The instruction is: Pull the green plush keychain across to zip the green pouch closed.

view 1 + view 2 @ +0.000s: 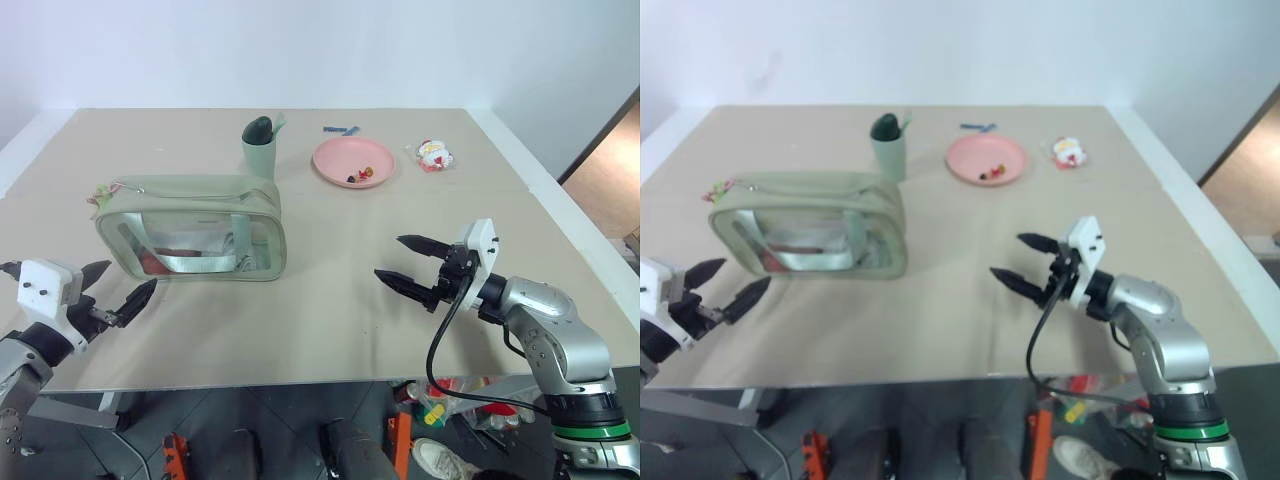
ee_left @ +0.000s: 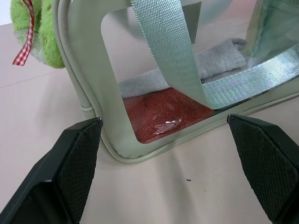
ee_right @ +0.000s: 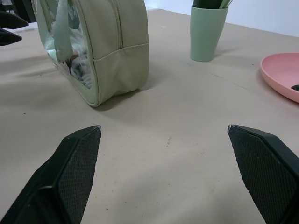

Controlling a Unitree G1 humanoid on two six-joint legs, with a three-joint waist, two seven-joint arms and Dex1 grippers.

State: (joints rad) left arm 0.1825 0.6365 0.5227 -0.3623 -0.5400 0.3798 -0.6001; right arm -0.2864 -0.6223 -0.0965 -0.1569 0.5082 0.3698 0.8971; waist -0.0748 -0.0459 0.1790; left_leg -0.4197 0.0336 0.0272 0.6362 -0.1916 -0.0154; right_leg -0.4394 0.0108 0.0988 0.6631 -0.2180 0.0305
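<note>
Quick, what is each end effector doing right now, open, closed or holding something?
Left end effector: open, holding nothing, just short of the pouch.
Right end effector: open, holding nothing.

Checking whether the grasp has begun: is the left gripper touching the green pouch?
Apart. In the left eye view, bare table shows between the left gripper and the green pouch.
</note>
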